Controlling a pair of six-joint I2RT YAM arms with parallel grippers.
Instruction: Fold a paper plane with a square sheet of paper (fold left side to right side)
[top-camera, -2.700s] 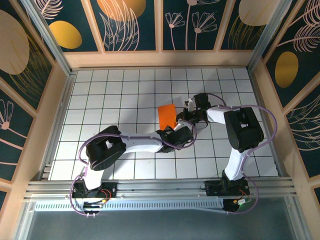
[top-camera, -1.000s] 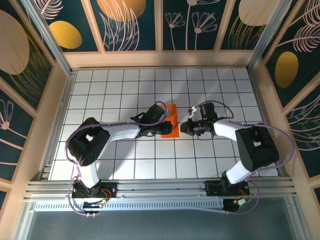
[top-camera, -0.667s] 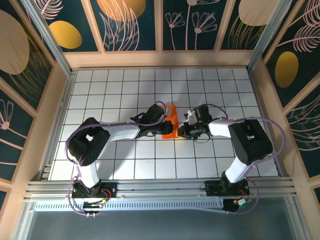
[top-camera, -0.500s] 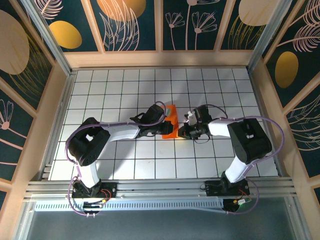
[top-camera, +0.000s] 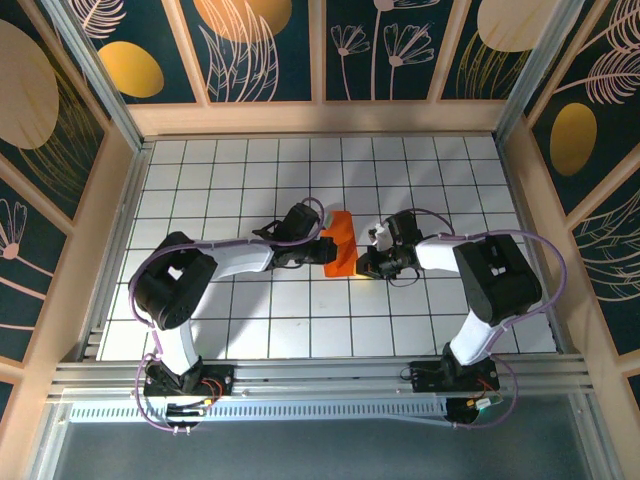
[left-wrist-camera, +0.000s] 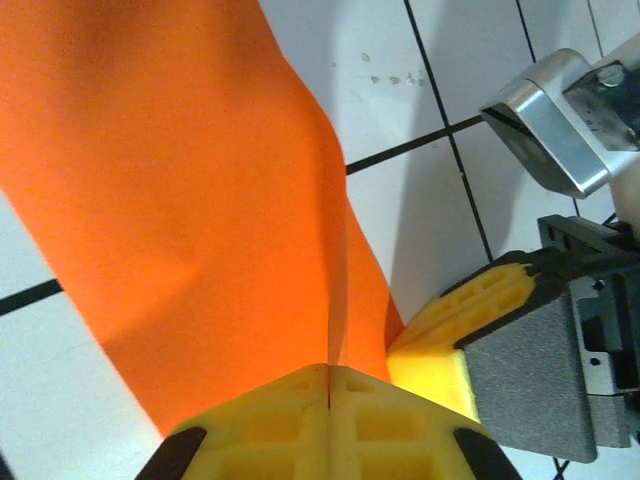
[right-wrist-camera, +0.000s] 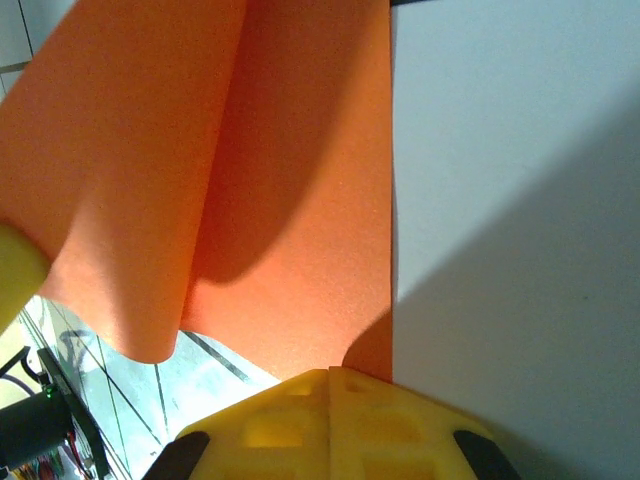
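Observation:
The square sheet of paper (top-camera: 343, 240) is bright orange and lies mid-table, partly doubled over. In the left wrist view the sheet (left-wrist-camera: 200, 200) has an edge running straight into the seam of my left gripper (left-wrist-camera: 330, 372), which is shut on it. That left gripper (top-camera: 323, 252) sits at the paper's left side. My right gripper (top-camera: 362, 264) is at the paper's lower right, and its yellow fingers (left-wrist-camera: 470, 320) touch the sheet's edge. In the right wrist view the right gripper (right-wrist-camera: 330, 375) is shut, tips on the paper (right-wrist-camera: 300, 200), whose left flap curls upward. A paper plane is out of view.
The white grid-tiled table (top-camera: 200, 180) is boxed in by wooden walls (top-camera: 320, 118) at the back and on both sides. An aluminium rail (top-camera: 320, 375) with both arm bases runs along the near edge.
The right gripper has moved left to the paper's lower right edge. The left gripper has shifted slightly up and left at the paper's left side, and that side now stands raised.

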